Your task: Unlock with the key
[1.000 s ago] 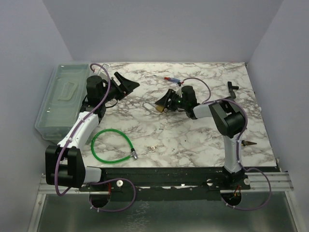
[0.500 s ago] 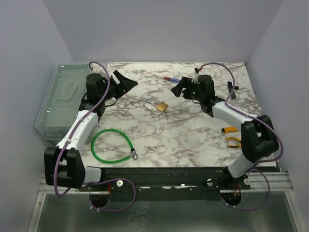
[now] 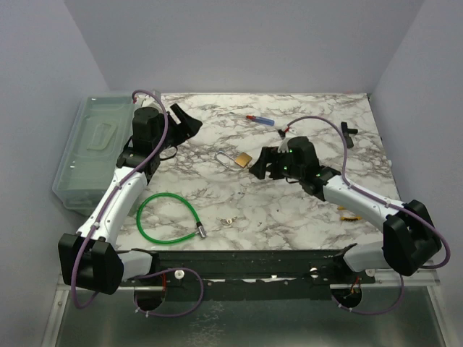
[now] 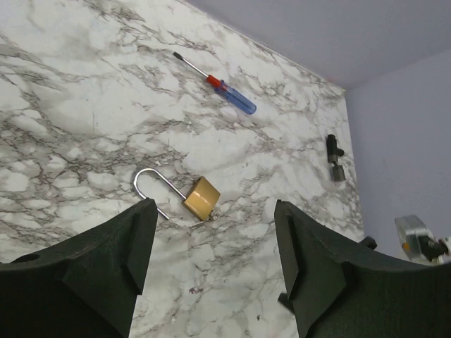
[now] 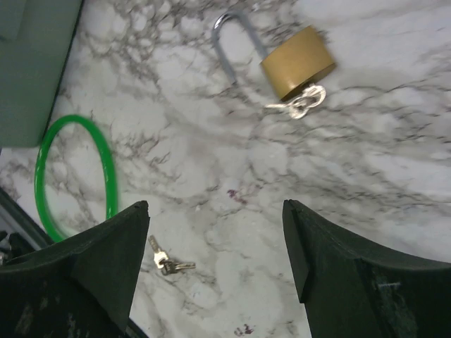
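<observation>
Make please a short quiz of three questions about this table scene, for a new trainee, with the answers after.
1. True or false: the right gripper holds the brass padlock.
2. Which thing lies nearest the loose keys? A) the green cable loop B) the screwdriver C) the plastic bin
3. Fill in: a small bunch of keys is at the padlock's body, at the end opposite its ____.

Key
1. False: both grippers are open and empty; the left gripper also hangs above the marble.
2. A.
3. Shackle.
</observation>
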